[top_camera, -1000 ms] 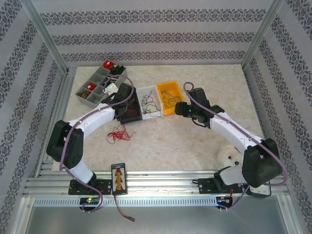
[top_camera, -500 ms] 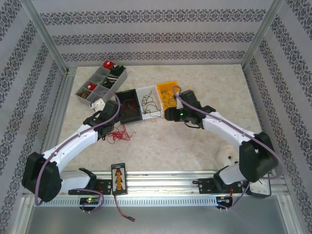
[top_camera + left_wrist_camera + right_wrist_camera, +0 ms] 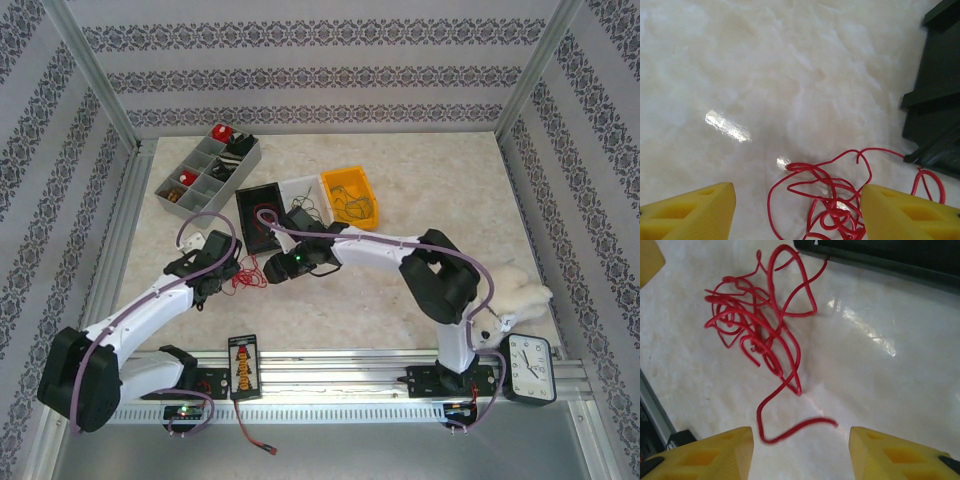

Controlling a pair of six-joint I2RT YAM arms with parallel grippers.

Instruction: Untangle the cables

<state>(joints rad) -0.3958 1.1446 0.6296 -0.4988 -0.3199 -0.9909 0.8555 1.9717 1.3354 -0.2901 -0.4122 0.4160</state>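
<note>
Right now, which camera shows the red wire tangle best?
Right wrist: the red wire tangle lies whole and close, each loop and loose end distinct. The left wrist view cuts it off at the bottom edge. The top view shows it as a small red scribble.

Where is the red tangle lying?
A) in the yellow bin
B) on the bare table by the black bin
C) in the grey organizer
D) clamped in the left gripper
B: the red tangle lies loose on the table beside the black bin, and the left gripper and right gripper are both open.
</note>
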